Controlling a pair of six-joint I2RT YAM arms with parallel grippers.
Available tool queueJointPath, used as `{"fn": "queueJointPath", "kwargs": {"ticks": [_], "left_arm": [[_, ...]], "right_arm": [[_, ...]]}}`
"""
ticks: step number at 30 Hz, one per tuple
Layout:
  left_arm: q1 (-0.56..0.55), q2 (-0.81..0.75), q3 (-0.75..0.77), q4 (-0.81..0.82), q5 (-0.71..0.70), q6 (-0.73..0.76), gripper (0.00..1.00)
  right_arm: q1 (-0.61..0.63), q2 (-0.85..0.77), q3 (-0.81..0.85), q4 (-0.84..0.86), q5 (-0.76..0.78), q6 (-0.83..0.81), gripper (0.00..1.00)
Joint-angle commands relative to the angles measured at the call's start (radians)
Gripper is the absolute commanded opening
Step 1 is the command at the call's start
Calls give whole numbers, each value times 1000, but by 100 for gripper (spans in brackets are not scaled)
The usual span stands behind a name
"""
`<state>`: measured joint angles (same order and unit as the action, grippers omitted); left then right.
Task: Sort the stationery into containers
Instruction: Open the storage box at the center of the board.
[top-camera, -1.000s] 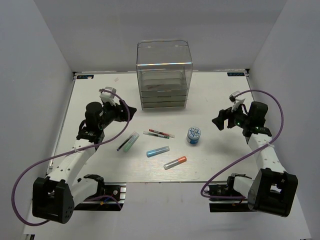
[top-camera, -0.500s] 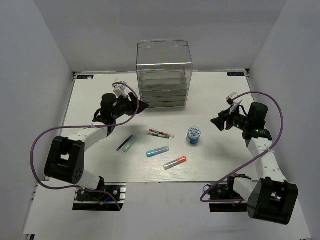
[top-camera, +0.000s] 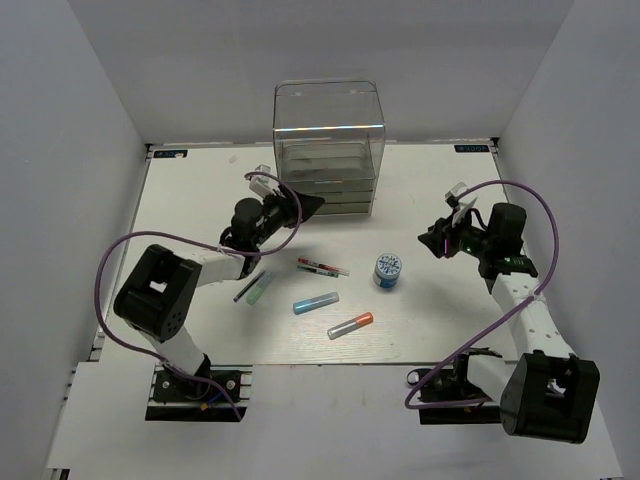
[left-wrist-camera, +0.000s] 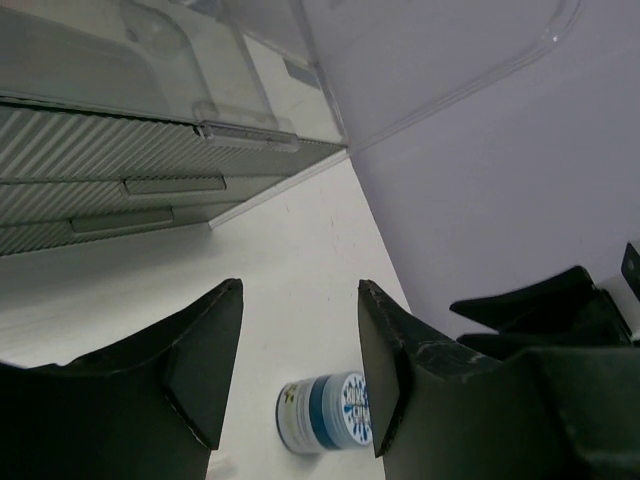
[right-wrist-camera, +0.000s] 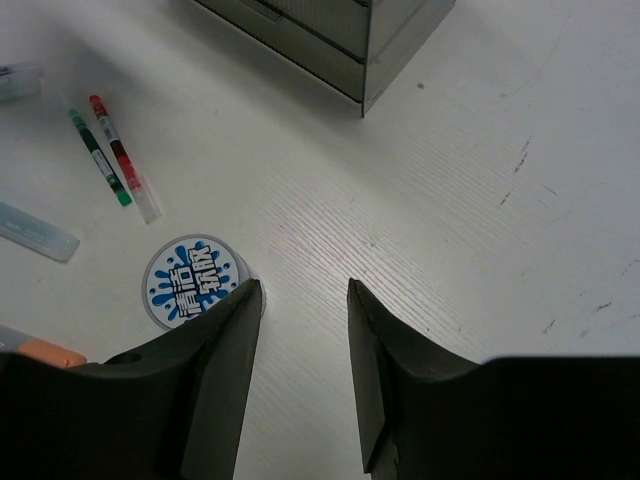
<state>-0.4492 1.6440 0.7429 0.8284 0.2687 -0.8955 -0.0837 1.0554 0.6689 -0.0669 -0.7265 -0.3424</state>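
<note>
The clear drawer organiser (top-camera: 328, 150) stands at the back centre. My left gripper (top-camera: 310, 205) is open and empty just in front of the organiser's lower drawers (left-wrist-camera: 120, 150); in the left wrist view (left-wrist-camera: 300, 287) its jaws are spread wide. My right gripper (top-camera: 428, 240) is open and empty, right of the blue-white roll (top-camera: 388, 269), which also shows in the right wrist view (right-wrist-camera: 192, 281). On the table lie a white pen with red marks (top-camera: 322, 266), a dark thin pen (top-camera: 246, 287), a teal-green marker (top-camera: 262, 290), a light blue marker (top-camera: 316, 302) and an orange-tipped marker (top-camera: 350, 325).
White walls close in the table on the left, back and right. The roll (left-wrist-camera: 325, 412) lies beyond the left fingers, with the right gripper (left-wrist-camera: 540, 310) behind it. A green pen (right-wrist-camera: 98, 157) lies beside the red-marked one (right-wrist-camera: 122, 158).
My left arm has swung right and forward from the left side to the organiser's front. My right gripper has shifted slightly left.
</note>
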Motion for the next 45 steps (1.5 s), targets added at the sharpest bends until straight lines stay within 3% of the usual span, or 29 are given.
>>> {"fn": "queueJointPath", "kwargs": {"ticks": [1,8,22,27,34,39,45], "left_arm": [[-29,25,18,135,-161,-34,59],[-75,97,92,71,-336,-34,61],[-94,232,219,38,-417,-123,62],[-103,250,173,187,-460,-132,52],[-112,250,164,209,-482,-170,42],[-112,250,154,230,-502,-232,26],[-112,260,145,259,-511,-250,22]], "right_arm": [[15,-5,-9,53,12,10,46],[30,-6,-11,55,38,8,46],[47,-11,-14,56,68,-13,46],[53,-8,-18,55,68,-18,46],[55,-12,-22,53,68,-26,46],[55,-14,-25,55,70,-23,46],[55,-18,-26,59,70,-21,46]]}}
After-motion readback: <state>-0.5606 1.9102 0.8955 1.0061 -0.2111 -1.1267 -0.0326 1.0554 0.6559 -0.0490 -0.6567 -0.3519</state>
